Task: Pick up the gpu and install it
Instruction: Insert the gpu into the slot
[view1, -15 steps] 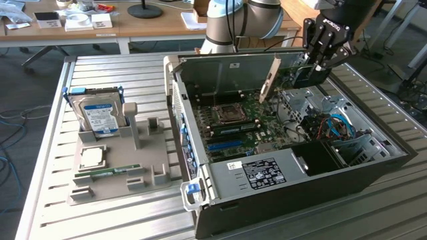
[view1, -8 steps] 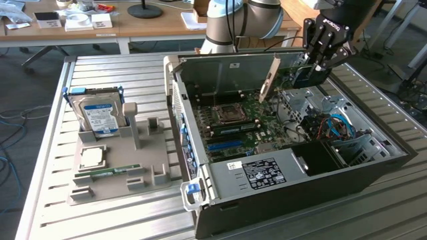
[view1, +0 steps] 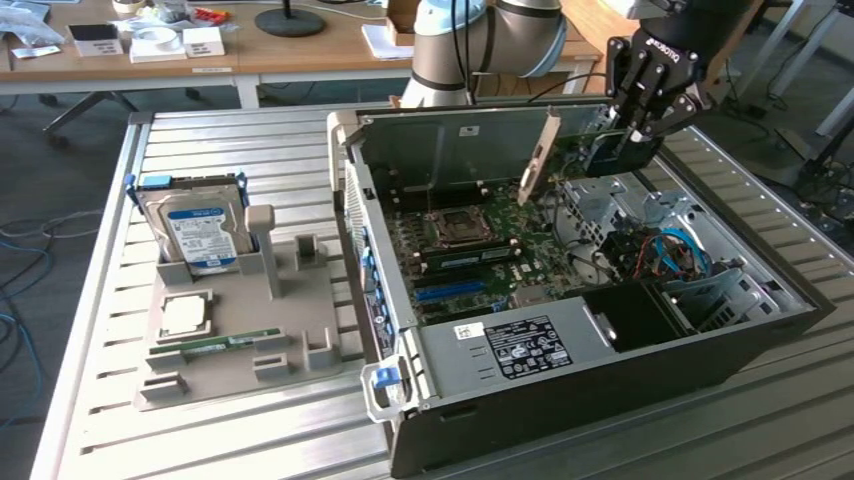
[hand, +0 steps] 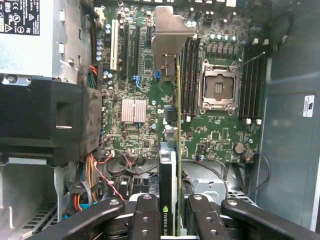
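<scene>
1. Green board, black cooler: the gpu (hand: 168, 200) is off the bench (view1: 240, 140) and hangs edge-on above the open case (view1: 601, 400).
2. My gripper (hand: 170, 217) is closed on the gpu, a finger on either side of the cooler end. The silver end bracket (hand: 172, 35) points away from the fingers.
3. In the exterior view the card sits near the case's far corner, on the exterior view's right. It is clear of the motherboard (view1: 467, 250) and touches nothing but the gripper.
4. Step in hand, as I judge it: the pick-up is done and I am holding the card over the board for the install. It is not seated.
5. In my wrist view the card's edge runs between the expansion slots (hand: 134, 50) and the memory slots (hand: 187, 75). I cannot tell whether it lines up with any slot.
6. Seating it, I reckon, calls for squaring the card's lower edge to one slot, with the bracket toward the case's rear wall. Then it needs a straight descent without tilt.
7. The hard drive (view1: 198, 235) stands in its grey holder (view1: 247, 300) on the bench, well apart.
</scene>
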